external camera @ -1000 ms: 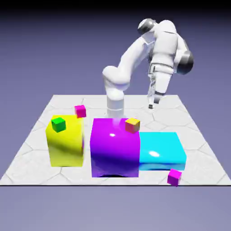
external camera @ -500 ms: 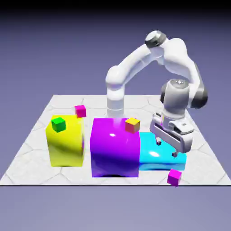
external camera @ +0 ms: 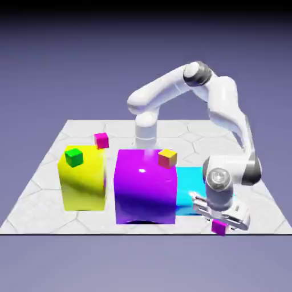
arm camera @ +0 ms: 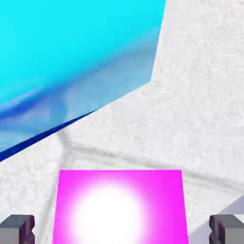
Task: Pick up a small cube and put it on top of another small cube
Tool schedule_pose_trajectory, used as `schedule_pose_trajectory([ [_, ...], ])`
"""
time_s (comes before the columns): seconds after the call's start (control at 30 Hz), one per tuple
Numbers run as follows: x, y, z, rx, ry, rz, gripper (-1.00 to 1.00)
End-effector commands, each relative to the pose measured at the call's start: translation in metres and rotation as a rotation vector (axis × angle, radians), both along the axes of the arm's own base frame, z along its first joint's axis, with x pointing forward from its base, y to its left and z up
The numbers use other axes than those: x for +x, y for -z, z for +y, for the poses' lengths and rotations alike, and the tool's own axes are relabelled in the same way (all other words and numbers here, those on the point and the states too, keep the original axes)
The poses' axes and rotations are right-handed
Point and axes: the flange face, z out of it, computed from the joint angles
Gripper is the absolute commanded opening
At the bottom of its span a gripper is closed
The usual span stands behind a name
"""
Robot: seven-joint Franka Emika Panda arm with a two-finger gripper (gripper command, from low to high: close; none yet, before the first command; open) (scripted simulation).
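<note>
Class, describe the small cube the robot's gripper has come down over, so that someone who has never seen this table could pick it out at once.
Start at the low cyan block at the exterior view's right end of the row of three big blocks. On the table just in front of its near corner sits the small magenta cube, under the gripper. It alone lies near the table's front edge, purpler than the hot-pink cube at the back.
</note>
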Motion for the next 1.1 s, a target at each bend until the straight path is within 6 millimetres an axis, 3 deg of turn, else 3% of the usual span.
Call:
schedule_pose_trajectory([
  [0.0,0.008,-0.028,-0.003,0.002,-0.001,0.000,-1.00],
  [0.07,0.019,-0.076,-0.012,-0.011,0.008,-0.017,-1.00],
  [0.27,0.028,-0.172,-0.030,-0.095,0.088,-0.165,-1.00],
  [0.6,0.014,-0.327,-0.074,-0.148,0.276,-0.379,-1.00],
  [0.83,-0.011,-0.416,-0.124,-0.132,0.439,-0.486,-1.00],
  [1.07,-0.042,-0.480,-0.188,-0.087,0.621,-0.545,-1.00],
])
